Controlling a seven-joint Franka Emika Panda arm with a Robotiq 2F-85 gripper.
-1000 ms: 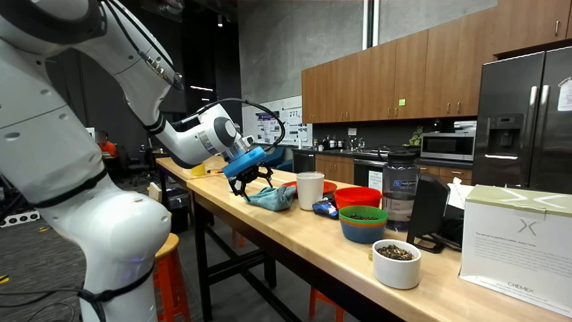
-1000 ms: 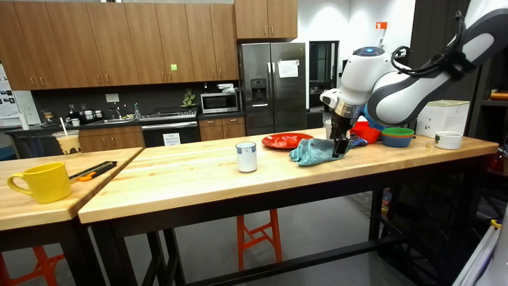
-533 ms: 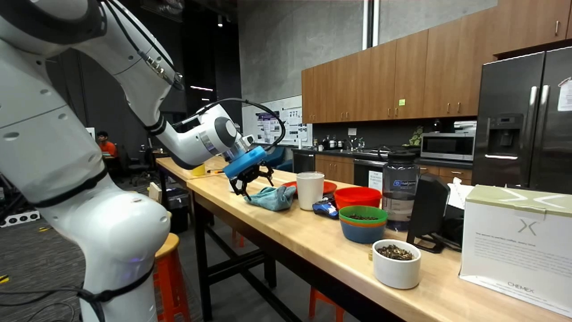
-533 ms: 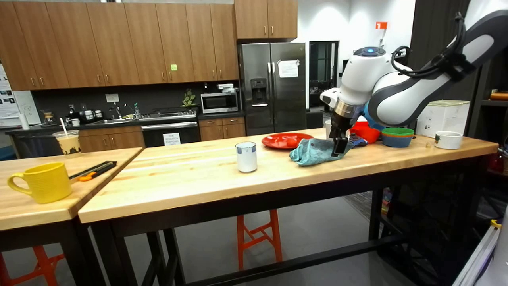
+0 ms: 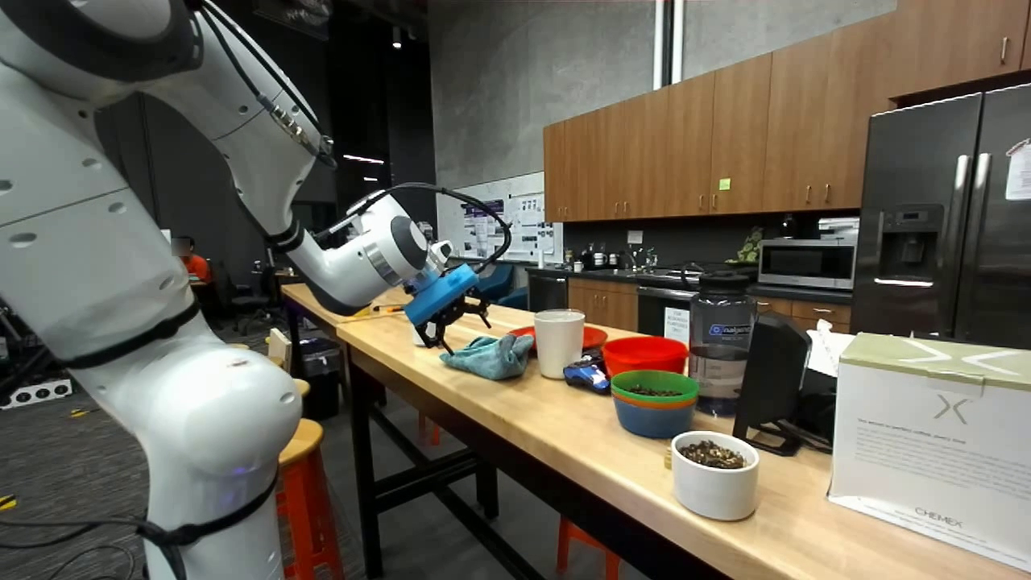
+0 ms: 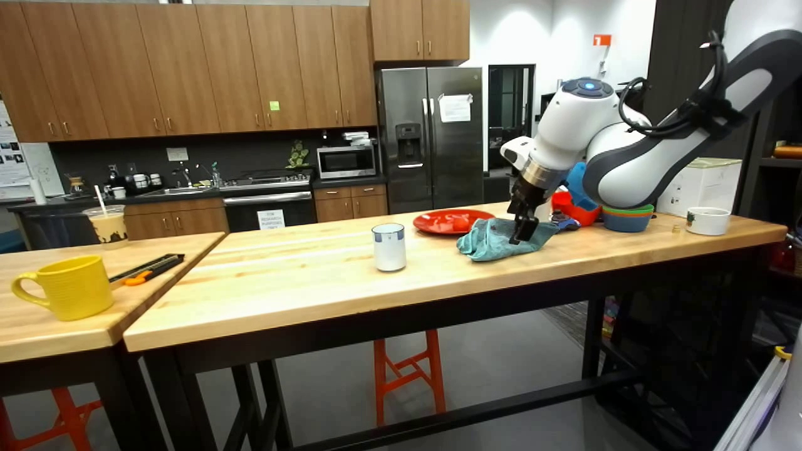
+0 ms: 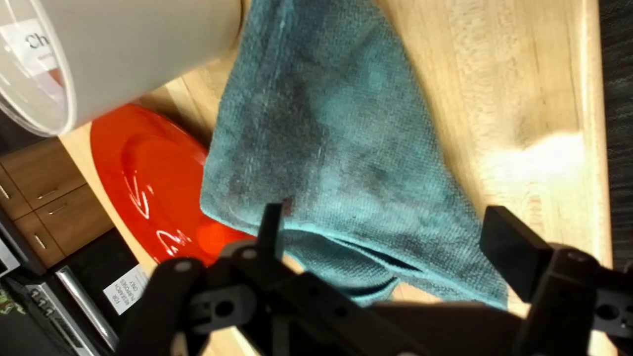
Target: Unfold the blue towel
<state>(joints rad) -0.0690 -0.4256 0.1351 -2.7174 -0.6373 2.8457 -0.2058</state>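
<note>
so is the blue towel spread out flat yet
No, the wrist view shows the blue towel folded over itself, with a dark gap between its layered edges.

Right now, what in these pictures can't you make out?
Blue towel: in the wrist view, its upper layer hides most of what lies beneath; the top edge cuts off one end.
Blue-patched cup: in an exterior view, its own wall hides the bottom inside.
Paper on the fridge: in an exterior view, any writing is too small.
End effector: in the wrist view, the bottom edge cuts off its base.
</note>
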